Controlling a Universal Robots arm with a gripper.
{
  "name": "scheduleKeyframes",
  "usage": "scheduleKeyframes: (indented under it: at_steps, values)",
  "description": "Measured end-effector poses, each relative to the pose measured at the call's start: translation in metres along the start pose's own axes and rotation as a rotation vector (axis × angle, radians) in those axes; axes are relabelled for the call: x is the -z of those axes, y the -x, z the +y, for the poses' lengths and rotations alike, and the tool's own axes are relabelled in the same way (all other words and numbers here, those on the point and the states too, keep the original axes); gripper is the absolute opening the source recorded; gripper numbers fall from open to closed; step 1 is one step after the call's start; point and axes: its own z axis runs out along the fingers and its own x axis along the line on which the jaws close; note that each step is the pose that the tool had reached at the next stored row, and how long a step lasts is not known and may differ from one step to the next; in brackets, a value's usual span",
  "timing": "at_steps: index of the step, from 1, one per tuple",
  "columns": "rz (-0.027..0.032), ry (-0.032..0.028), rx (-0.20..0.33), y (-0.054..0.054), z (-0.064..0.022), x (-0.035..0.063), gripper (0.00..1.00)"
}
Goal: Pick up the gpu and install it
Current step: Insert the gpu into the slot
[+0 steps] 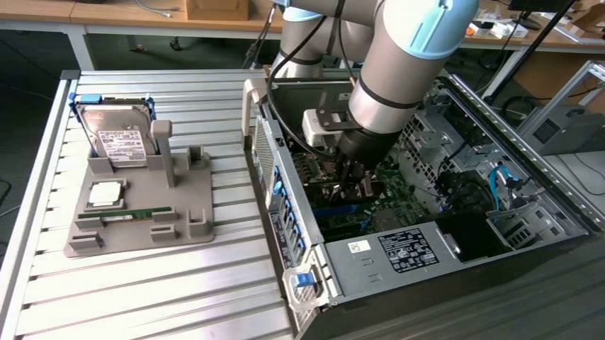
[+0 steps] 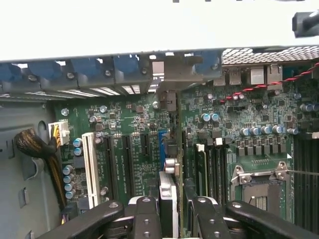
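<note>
Nearest, the ribbed aluminium table (image 1: 142, 297) carries the open computer case (image 1: 406, 262). Inside it the gripper (image 2: 172, 219) is clamped on the gpu (image 2: 168, 194), which stands on edge over the motherboard (image 2: 124, 129), just beside a blue slot; whether it is seated cannot be told. At the exterior view's left, a grey holder (image 1: 189, 205) keeps the hard drive (image 1: 118, 138) and memory stick (image 1: 132, 212). Beyond stand wooden benches (image 1: 113, 10) and a cardboard box (image 1: 217, 8).
</note>
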Motion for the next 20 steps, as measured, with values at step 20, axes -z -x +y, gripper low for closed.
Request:
scheduleKeyframes:
  at_steps: [20]
  values:
    - [0.0001,-0.0001,0.000,-0.0044,0.0003,-0.0065,0.30]
